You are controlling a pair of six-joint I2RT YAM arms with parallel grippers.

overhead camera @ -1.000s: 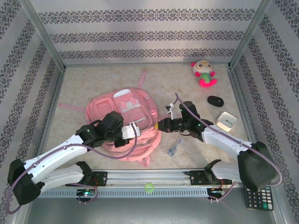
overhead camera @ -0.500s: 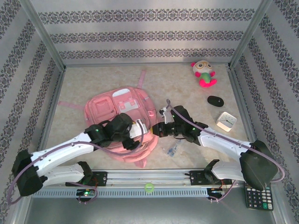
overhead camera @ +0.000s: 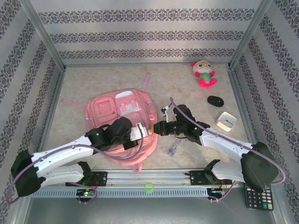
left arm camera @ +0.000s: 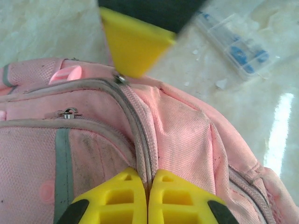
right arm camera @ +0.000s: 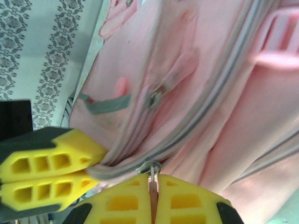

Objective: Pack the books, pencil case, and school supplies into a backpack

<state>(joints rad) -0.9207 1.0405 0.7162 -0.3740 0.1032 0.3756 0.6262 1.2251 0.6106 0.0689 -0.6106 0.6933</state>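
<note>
The pink backpack (overhead camera: 117, 109) lies flat left of the table's middle. My left gripper (overhead camera: 143, 132) is at its right edge, shut on the fabric along the grey zipper seam (left arm camera: 140, 135). My right gripper (overhead camera: 157, 129) meets it from the right, shut on the metal zipper pull (right arm camera: 152, 171). The left gripper's yellow fingers (right arm camera: 44, 173) show just beside the pull. The right gripper's yellow fingertip (left arm camera: 134, 44) sits on the slider (left arm camera: 120, 78). A clear packet with bluish contents (overhead camera: 174, 149) lies on the table right of the backpack (left arm camera: 187, 126). The navy book is out of view.
A pink-and-green plush toy (overhead camera: 203, 73) sits at the back right. A black oval object (overhead camera: 215, 101) and a white square clock (overhead camera: 226, 121) lie on the right. A black calculator (overhead camera: 258, 198) and a green ball (overhead camera: 149, 187) rest by the front rail.
My left gripper has moved slightly right, closer to the right gripper. The right gripper has moved slightly left. The backpack has shifted and turned a little.
</note>
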